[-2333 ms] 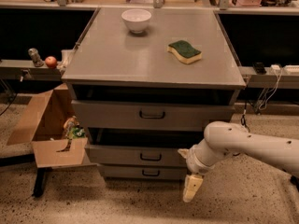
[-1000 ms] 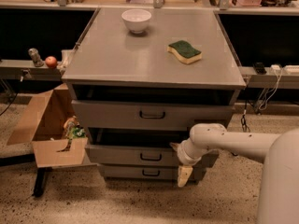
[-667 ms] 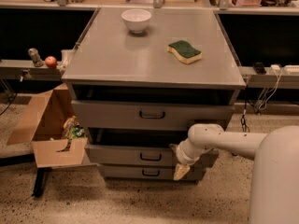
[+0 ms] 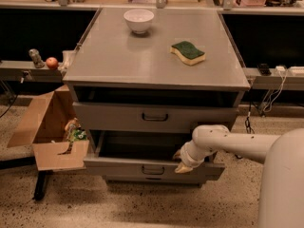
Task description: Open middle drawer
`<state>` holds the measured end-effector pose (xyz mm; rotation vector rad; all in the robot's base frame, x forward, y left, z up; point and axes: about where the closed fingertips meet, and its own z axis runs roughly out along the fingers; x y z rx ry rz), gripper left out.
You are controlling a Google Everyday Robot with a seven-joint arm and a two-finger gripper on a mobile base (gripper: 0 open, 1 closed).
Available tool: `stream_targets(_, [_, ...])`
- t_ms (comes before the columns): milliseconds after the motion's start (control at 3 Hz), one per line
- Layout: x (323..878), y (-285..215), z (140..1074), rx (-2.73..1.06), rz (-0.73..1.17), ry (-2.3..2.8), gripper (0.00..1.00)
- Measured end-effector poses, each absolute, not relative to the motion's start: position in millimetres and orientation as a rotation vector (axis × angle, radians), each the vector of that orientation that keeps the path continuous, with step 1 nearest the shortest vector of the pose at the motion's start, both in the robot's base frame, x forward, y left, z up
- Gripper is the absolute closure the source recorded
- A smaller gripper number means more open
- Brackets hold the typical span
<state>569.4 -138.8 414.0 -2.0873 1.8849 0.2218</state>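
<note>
I am reaching in from the right with my arm [image 4: 232, 142], and my claw [image 4: 182, 163] is resting at the top edge of the middle drawer [image 4: 118, 166], just right of its handle [image 4: 153, 169]; I cannot tell whether the claw is apart or together. The middle drawer is standing pulled out of the bench [image 4: 114, 56], its front sitting forward of the top drawer [image 4: 118, 116] above it, and its dark inside is showing. On the bench a white bowl [image 4: 138, 20] is sitting near the back, and a green and yellow sponge [image 4: 188, 52] is lying to its right, well apart. A cardboard box [image 4: 45, 127] is standing open just left of the drawers, and an apple [image 4: 52, 62] is sitting on a ledge [image 4: 16, 70] above it
</note>
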Motion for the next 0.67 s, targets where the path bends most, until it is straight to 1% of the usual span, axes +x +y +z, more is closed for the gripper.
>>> stream_targets(333, [562,-138,414,-2.090,0.239,1.885,0.33])
stream_targets(667, [521,-135,404,-2.111,0.338,1.882,0.33])
